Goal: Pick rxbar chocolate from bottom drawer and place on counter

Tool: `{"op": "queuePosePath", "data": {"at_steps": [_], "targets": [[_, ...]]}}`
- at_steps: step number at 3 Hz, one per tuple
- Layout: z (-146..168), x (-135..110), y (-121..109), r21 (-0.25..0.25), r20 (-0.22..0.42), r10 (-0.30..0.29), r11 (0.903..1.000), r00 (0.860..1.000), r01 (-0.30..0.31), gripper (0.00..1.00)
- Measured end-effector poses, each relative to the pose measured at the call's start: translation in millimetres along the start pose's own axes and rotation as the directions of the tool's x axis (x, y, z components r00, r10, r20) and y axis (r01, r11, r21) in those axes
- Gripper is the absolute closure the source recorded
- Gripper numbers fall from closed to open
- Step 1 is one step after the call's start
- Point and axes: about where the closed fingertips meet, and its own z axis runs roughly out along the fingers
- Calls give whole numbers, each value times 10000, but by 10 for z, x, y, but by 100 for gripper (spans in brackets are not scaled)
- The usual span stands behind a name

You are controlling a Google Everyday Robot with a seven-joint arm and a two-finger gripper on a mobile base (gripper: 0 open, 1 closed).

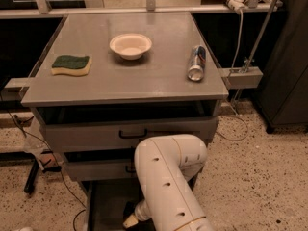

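Note:
The counter (pixel 159 73) is the flat grey top of the drawer cabinet. The bottom drawer (pixel 103 203) stands pulled out at the lower edge of the view, with its grey floor partly showing. My white arm (pixel 166 177) bends down in front of the cabinet and reaches into that drawer. The gripper (pixel 131 220) is low inside the drawer, only its pale tip showing beside the arm. A dark patch lies just above the gripper; I cannot tell whether it is the rxbar chocolate, which I do not clearly see.
On the counter lie a green and yellow sponge (pixel 71 64) at the left, a white bowl (pixel 130 45) in the middle and a silver-blue can (pixel 196 63) on its side at the right. Two shallower drawers (pixel 127 134) with black handles sit above, the top one slightly open.

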Motion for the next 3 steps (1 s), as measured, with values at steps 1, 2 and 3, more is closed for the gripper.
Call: {"op": "queuePosePath", "data": {"at_steps": [1,2,3], "targets": [[0,0,0,0,0,0,10000,10000,0,42],[0,0,0,-1,0,0,10000,10000,0,66],[0,0,1,-1,0,0,10000,10000,0,89]]}}
